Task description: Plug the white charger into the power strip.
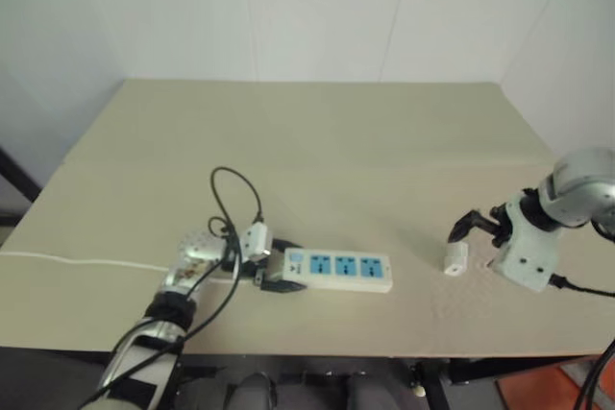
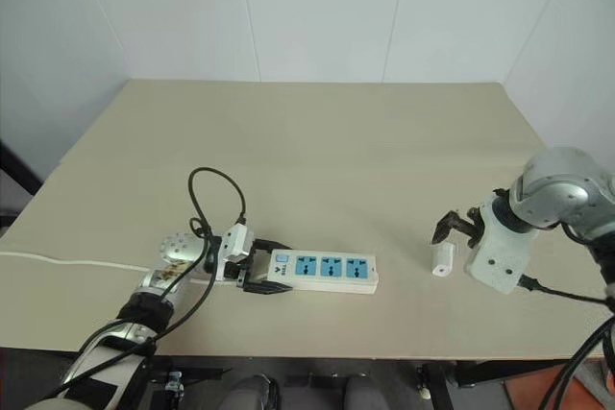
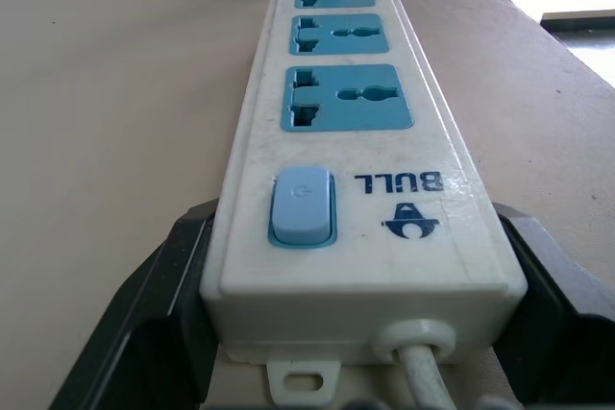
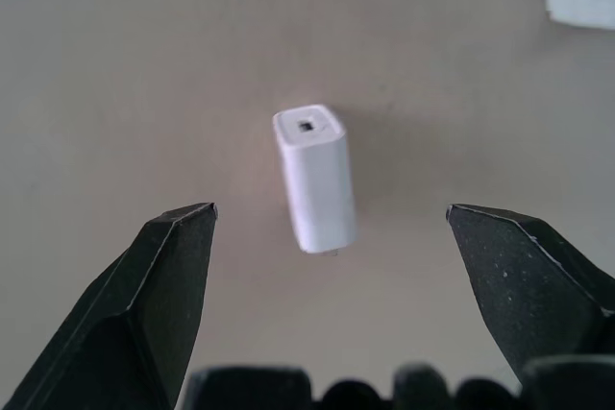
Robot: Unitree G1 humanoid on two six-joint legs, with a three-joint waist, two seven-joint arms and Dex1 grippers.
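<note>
Head views: the left gripper [image 2: 258, 273] clamps the cord end of the power strip [image 2: 322, 271] on the table [image 2: 317, 141]. Well apart, the right gripper [image 1: 478, 225] hangs spread just above the white charger [image 1: 455, 258].

Left wrist view: both fingers [image 3: 144, 314] flank the strip, apparently touching.

Right wrist view: the charger lies between separated fingertips [image 4: 178, 266], untouched.

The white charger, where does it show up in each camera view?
Left eye view: white charger stands on the table, right of the power strip.
Right eye view: same place.
Left wrist view: can't tell.
Right wrist view: central, between the open right end effector's fingers.
Shared landmark: the power strip.
</note>
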